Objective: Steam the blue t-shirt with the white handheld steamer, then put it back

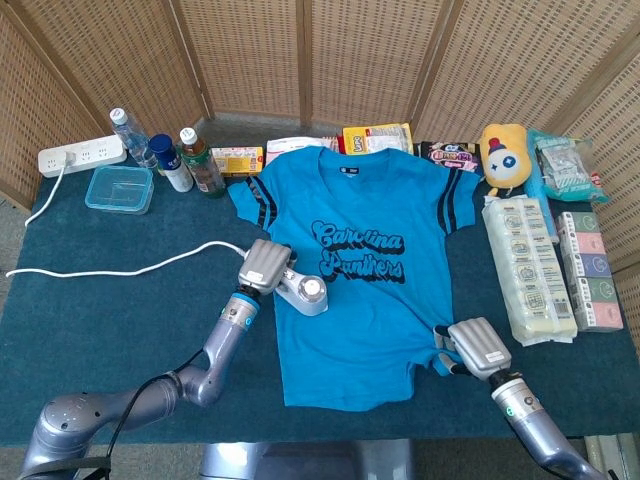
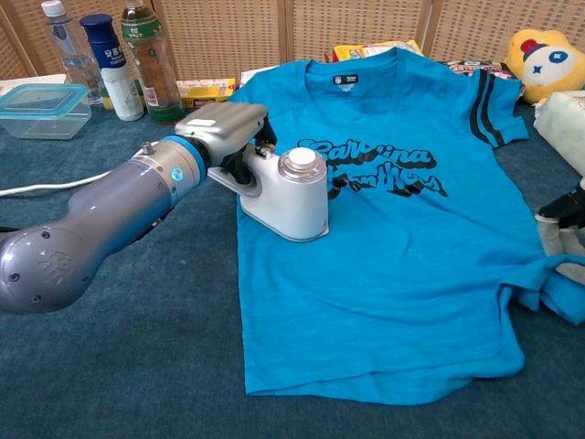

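Observation:
The blue t-shirt (image 1: 357, 255) (image 2: 393, 219) lies flat on the dark blue table, its black lettering facing up. My left hand (image 1: 263, 266) (image 2: 219, 130) grips the handle of the white handheld steamer (image 1: 303, 290) (image 2: 288, 194), which rests on the shirt's left side beside the lettering. A white cord (image 1: 120, 263) trails from it to the left. My right hand (image 1: 480, 347) (image 2: 559, 227) holds the bunched lower right hem of the shirt against the table.
Bottles (image 1: 180, 158) (image 2: 119, 57), a clear plastic box (image 1: 119, 188) and a power strip (image 1: 82, 155) stand at the back left. Snack packs (image 1: 376, 139) line the back edge. A yellow plush toy (image 1: 505, 155) and tissue packs (image 1: 528, 268) fill the right side.

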Motion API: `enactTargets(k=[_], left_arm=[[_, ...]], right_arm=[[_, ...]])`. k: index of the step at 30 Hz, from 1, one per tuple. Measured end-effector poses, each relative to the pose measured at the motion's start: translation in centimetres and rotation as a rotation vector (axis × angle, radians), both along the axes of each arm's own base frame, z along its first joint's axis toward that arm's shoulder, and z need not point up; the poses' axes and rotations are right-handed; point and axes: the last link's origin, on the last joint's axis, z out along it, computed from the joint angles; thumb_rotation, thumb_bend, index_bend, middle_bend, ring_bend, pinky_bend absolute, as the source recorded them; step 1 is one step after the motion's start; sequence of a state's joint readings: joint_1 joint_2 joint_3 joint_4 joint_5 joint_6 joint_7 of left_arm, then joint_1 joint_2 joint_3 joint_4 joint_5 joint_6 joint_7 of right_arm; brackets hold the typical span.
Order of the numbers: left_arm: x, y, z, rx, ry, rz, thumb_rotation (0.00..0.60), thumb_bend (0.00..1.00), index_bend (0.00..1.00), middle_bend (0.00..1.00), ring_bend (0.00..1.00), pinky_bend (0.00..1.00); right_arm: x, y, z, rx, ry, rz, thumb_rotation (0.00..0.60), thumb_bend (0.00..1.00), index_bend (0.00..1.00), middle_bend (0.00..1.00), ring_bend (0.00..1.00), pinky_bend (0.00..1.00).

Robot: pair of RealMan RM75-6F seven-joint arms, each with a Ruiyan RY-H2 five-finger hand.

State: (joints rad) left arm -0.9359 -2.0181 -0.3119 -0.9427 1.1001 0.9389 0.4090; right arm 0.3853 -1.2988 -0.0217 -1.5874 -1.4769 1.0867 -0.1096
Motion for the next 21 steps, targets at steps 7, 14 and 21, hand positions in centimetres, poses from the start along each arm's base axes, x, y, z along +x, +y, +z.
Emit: enactTargets(k=[7,14,21], left_arm=[[2.5,-1.0,-1.7,-0.037,-0.026,-0.026,0.600,0.47,0.78,0.81,0.73,0.74],[4.9,-2.4,-3.6,-0.078,-0.031,-0.062,0.600,0.46,0.78,0.81,0.73,0.74],[7.1,-4.5,-5.2,-0.140,-0.047,-0.121,0.600,0.47,0.78,0.81,0.73,0.74]], right_arm=[[-0.2,0.0,0.3,-0.005,0.000,-0.007,0.600,0.51,0.71,0.67,0.73,0.87],[-0.4,0.0,0.3,-0.008,-0.005,-0.008,0.600,0.51,0.71,0.67,0.73,0.87],[-0.8,-0.1,0.6,-0.014,-0.007,-0.018,0.600,0.51,0.71,0.67,0.73,0.87]])
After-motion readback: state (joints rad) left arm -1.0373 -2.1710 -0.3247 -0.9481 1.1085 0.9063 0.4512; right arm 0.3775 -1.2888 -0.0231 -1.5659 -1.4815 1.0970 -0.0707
